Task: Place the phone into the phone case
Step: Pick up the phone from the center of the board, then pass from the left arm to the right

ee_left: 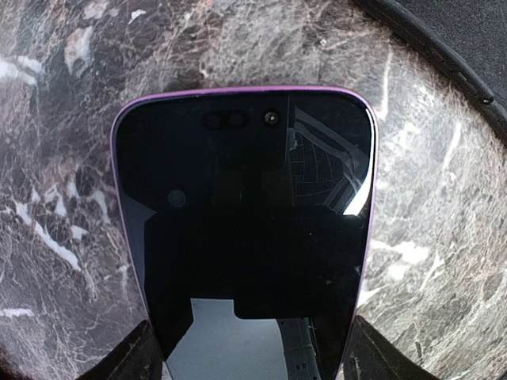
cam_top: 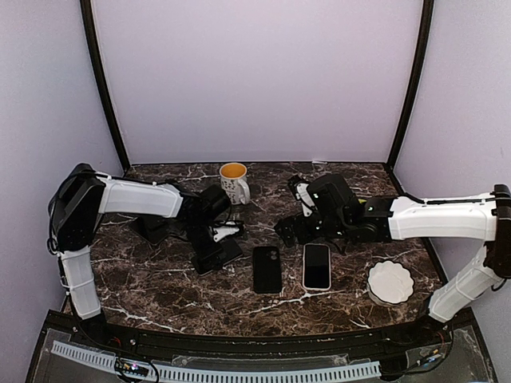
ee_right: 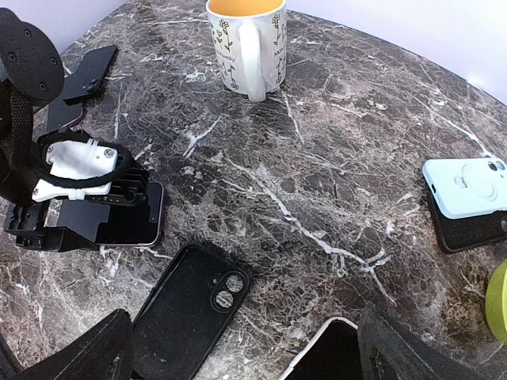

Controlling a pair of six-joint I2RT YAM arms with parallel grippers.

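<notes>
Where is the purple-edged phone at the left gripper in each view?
Top external: purple-edged phone left of centre, below the mug.
Left wrist: phone fills the frame.
Right wrist: phone at left edge, mid-height.
Shared landmark: mug, upper centre in top and right-wrist views; marble tabletop in all.

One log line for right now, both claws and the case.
left claw: astride purple-rimmed phone, grip unclear | right claw: open, empty | black phone case: lying apart from phone
</notes>
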